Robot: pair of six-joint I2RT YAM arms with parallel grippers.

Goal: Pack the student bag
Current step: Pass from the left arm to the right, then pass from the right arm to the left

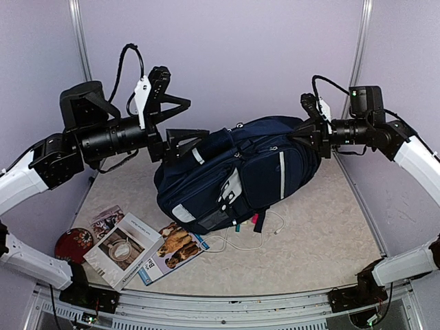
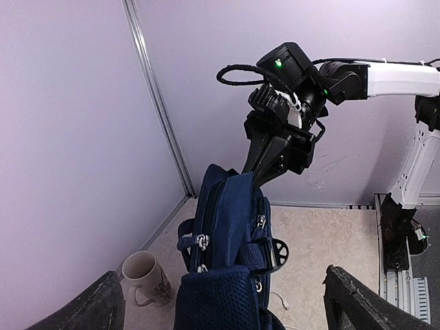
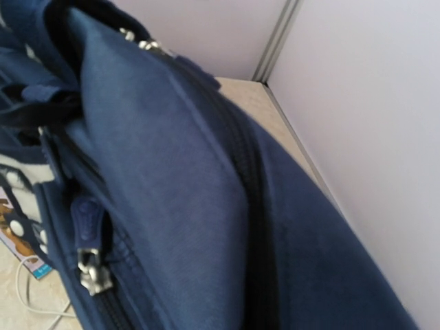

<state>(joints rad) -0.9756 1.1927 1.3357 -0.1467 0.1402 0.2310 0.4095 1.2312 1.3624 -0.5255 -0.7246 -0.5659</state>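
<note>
The student bag (image 1: 254, 172), a navy backpack with white stripes, lies on its side, its right end raised. My right gripper (image 1: 307, 134) is shut on fabric at that end; the left wrist view shows the right gripper (image 2: 258, 172) pinching the bag's far end (image 2: 230, 213). In the right wrist view the bag (image 3: 192, 192) fills the picture and hides the fingers. My left gripper (image 1: 196, 118) stands open at the bag's left end. Its two fingers (image 2: 96, 306) spread wide on either side of the mesh padded strap (image 2: 220, 299), apart from it.
A beige mug (image 2: 144, 275) stands by the back wall behind the bag. Booklets (image 1: 127, 247), a dog-cover magazine (image 1: 175, 246) and a red disc (image 1: 74, 242) lie at front left. A white cable (image 1: 275, 230) trails in front of the bag. Purple walls close in on three sides.
</note>
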